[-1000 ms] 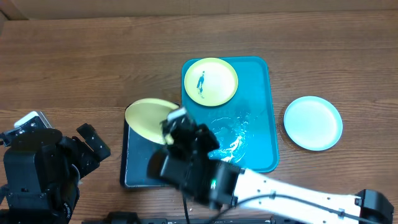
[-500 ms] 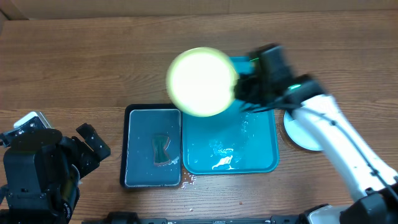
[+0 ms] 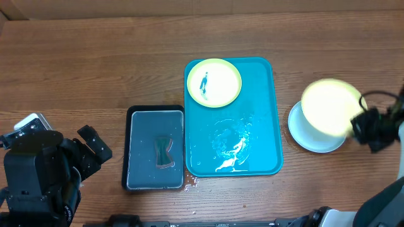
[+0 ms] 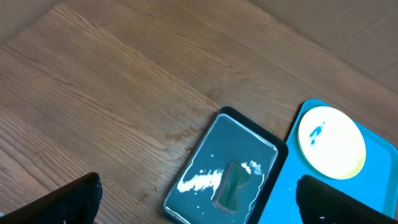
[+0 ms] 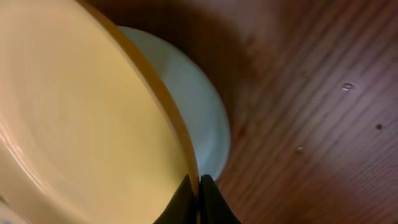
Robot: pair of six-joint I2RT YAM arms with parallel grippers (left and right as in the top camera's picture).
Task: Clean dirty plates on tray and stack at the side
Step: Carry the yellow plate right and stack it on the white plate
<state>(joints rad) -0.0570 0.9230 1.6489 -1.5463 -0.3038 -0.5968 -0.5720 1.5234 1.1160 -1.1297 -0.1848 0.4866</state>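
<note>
Right gripper is clamped on the rim of a yellow-green plate. Plate held tilted just over pale plate, right of teal tray, likely to stack. Blue-smeared plate sits at tray's far end, uncleaned. Left gripper, jaws apart, well left of tray.

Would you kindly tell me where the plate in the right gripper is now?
Overhead, the held plate hangs right of the teal tray, directly over the pale plate lying on the table, its rim pinched by the right gripper.
</note>
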